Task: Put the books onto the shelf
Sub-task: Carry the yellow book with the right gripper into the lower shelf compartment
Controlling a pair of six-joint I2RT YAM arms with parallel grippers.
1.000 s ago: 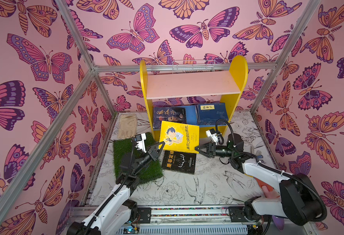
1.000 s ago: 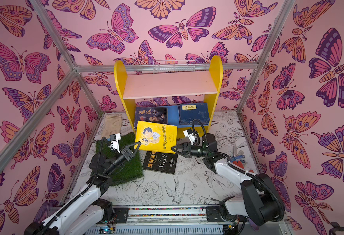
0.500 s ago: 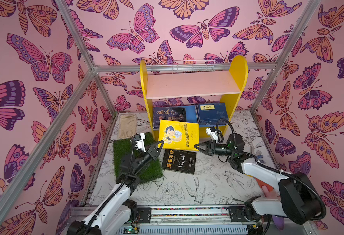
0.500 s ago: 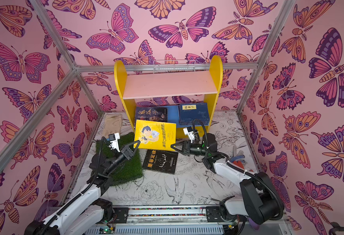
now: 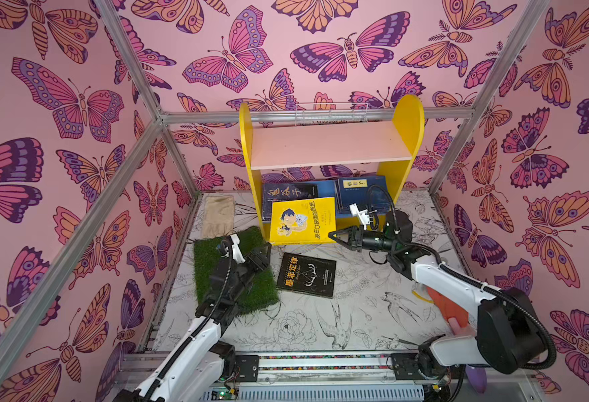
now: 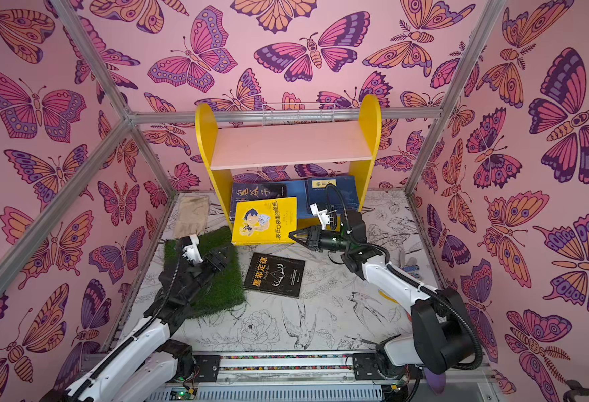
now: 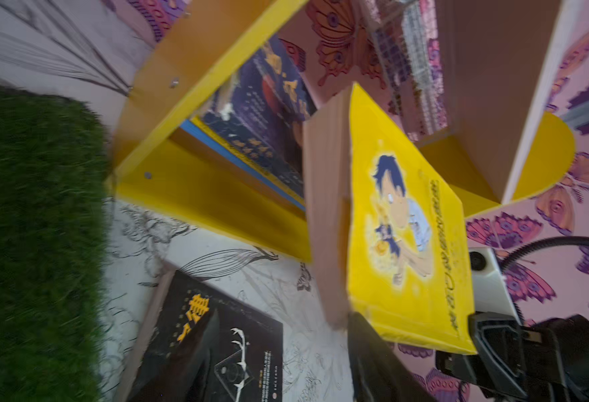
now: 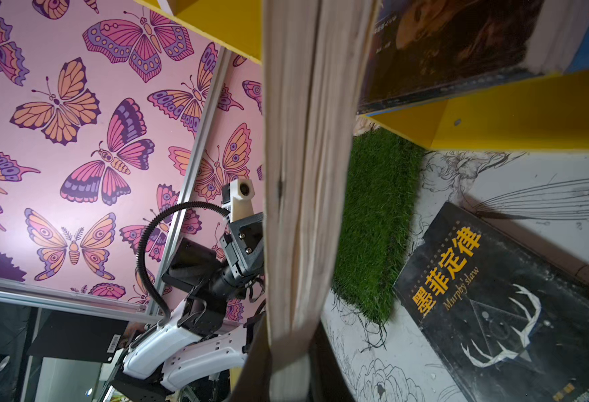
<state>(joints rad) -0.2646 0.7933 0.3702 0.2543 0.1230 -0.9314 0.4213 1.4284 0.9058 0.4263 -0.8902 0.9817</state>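
– Yellow paperback (image 5: pixel 301 221), where?
– Centre of both top views. Tilted up off the floor, upper edge leaning over the front of the shelf (image 5: pixel 406 139), across a dark blue book (image 5: pixel 287 193) lying on the blue lower board.
– Held by what?
– Lower right corner clamped by the right gripper (image 5: pixel 334 235). In the right wrist view, pale page edges pinched between the jaws.
– And the left gripper (image 5: pixel 263 254)?
– Just left of the yellow paperback's lower left corner, above the green turf square (image 5: pixel 261 289). Fingers (image 7: pixel 369 355) spread apart in the left wrist view, grasping nothing. Touching the cover or not: cannot tell.
– Other books?
– Black book with orange characters (image 5: pixel 307 275) flat on the floor, below the yellow paperback in the frame, just right of the turf. Navy book with a yellow label (image 5: pixel 355 184) flat on the right half of the lower board.
– Upper board?
– Pale pink, set between the yellow rounded side panels.
– Anything else on the floor?
– Beige glove (image 5: pixel 218 215), left of the shelf, just above the turf in the frame.
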